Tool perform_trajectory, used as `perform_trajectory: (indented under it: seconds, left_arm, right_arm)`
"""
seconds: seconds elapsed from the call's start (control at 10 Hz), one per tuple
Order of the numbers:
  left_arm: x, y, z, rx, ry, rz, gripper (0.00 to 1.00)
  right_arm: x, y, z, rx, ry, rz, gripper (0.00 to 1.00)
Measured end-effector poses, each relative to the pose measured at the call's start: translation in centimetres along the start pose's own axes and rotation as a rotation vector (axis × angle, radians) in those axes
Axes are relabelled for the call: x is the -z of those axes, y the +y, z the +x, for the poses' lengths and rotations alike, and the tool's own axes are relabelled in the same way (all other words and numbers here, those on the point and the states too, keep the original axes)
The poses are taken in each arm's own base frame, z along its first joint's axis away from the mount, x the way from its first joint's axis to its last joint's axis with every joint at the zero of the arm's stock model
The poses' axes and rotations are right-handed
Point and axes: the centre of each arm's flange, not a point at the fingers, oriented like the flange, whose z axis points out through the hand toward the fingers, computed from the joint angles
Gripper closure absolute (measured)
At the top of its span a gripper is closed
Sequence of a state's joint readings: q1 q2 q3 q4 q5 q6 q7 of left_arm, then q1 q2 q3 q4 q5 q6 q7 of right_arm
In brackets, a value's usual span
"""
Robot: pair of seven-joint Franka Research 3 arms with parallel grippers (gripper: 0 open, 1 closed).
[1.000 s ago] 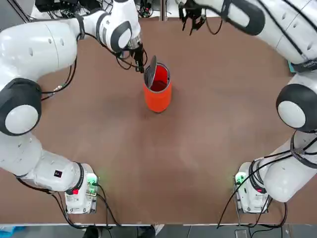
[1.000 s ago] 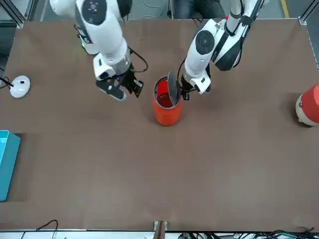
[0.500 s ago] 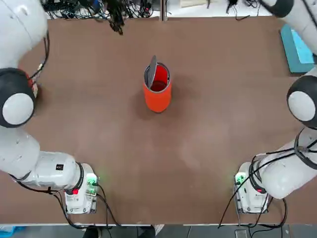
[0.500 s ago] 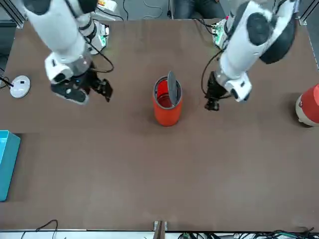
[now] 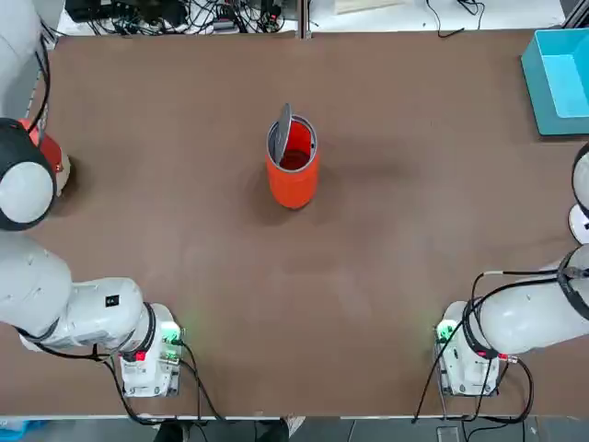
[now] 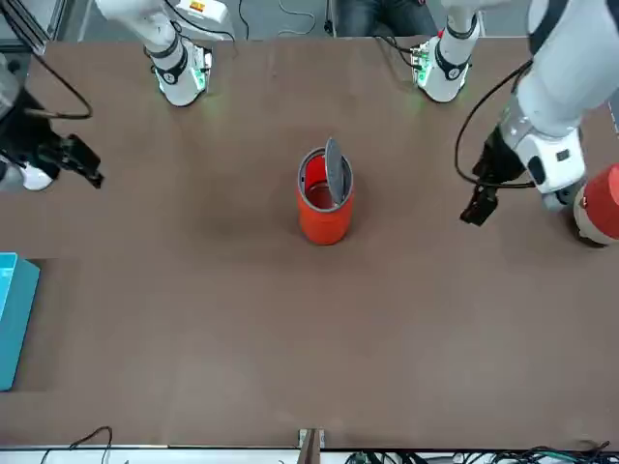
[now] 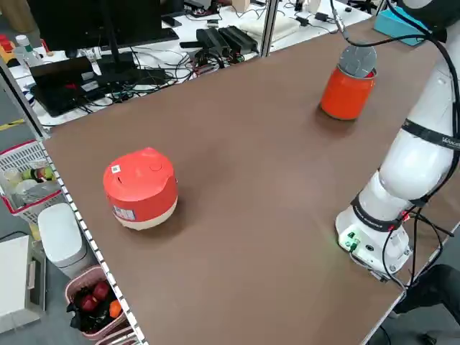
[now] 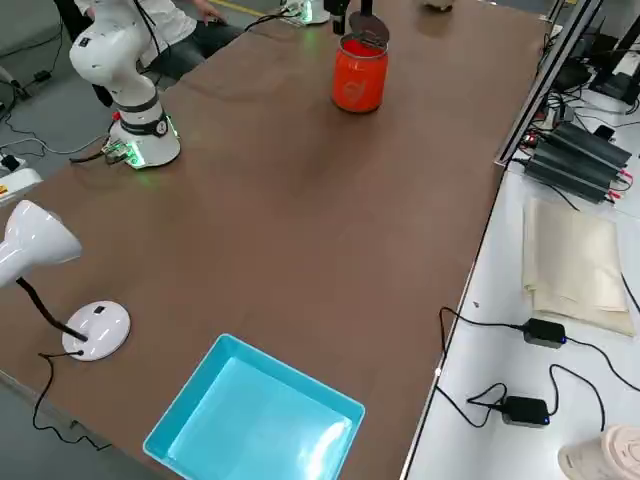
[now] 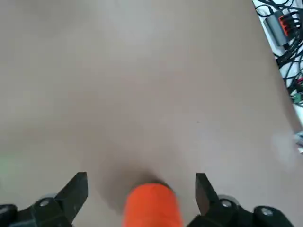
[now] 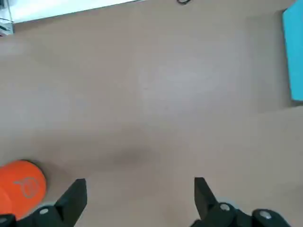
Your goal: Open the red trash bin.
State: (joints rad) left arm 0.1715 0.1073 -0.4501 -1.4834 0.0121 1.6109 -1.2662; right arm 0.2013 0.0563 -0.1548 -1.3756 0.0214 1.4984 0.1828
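The left gripper (image 9: 142, 198) has its fingers spread wide, holding nothing, above the table near the red-and-white rounded object (image 6: 602, 205). The right gripper (image 10: 140, 201) also has its fingers wide apart and empty, well away on its own side. Between them, the red trash bin (image 5: 294, 184) stands upright on the brown table (image 5: 304, 304), its round grey lid (image 5: 283, 134) tipped up and the mouth open. A cyan box (image 5: 563, 83) sits at the far right corner.

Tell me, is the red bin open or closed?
Open: the grey lid stands up on edge, showing inside the red bin.
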Motion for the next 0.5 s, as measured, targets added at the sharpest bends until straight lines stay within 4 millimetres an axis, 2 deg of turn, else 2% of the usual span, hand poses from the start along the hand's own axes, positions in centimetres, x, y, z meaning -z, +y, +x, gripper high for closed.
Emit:
perform_trajectory:
  seconds: [0.2, 0.3, 0.4, 0.5]
  left_arm:
    - [1.5, -2.6, 4.6, -0.239, -0.003, 0.024, 0.0]
    - [1.4, -3.4, 5.9, -0.367, -0.014, 0.042, 0.0]
    - [1.5, -3.9, 6.5, -0.514, -0.024, 0.053, 0.0]
    - [2.1, -4.2, 6.3, -0.678, -0.023, 0.051, 0.0]
  right_arm:
    - [0.7, 7.2, 0.0, 0.064, -0.003, -0.004, 0.0]
    - [0.8, 9.9, -0.1, 0.085, -0.003, -0.006, 0.0]
    - [0.7, 11.4, -0.1, 0.095, -0.004, -0.007, 0.0]
    - [0.3, 11.7, 0.0, 0.1, -0.007, -0.007, 0.0]
